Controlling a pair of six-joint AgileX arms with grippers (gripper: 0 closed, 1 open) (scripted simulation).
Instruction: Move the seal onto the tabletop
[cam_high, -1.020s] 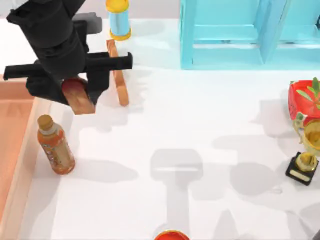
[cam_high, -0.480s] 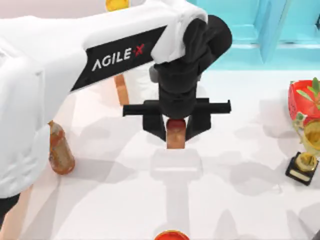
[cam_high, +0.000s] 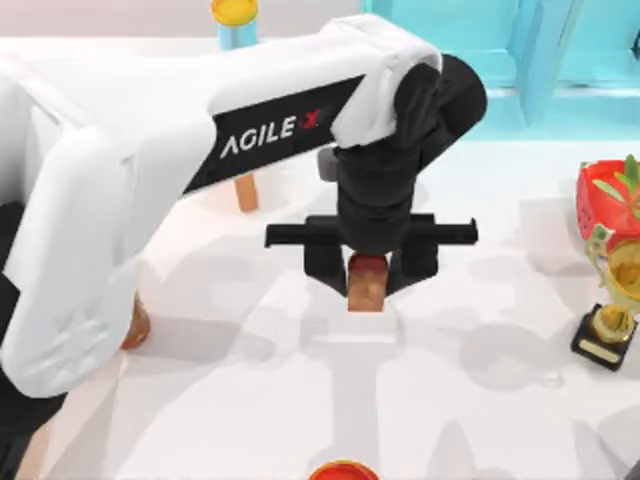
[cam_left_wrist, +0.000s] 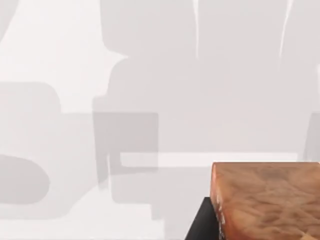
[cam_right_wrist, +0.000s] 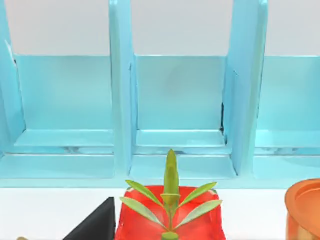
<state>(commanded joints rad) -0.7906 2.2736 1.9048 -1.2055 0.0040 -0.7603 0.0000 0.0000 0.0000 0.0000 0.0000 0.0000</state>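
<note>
top view — left claw (cam_high: 369, 283) grips seal (cam_high: 367, 284) — over open tabletop (cam_high: 480, 400)

Blue shelf (cam_high: 500, 70) at back; red planter (cam_high: 608, 200), gold trophy (cam_high: 610, 300) at right.

The white table (cam_high: 300, 420) carries a blue shelf unit (cam_high: 560, 70) at the far side, a red plant pot (cam_high: 608, 200) and a gold trophy (cam_high: 610, 325) at the right.
</note>
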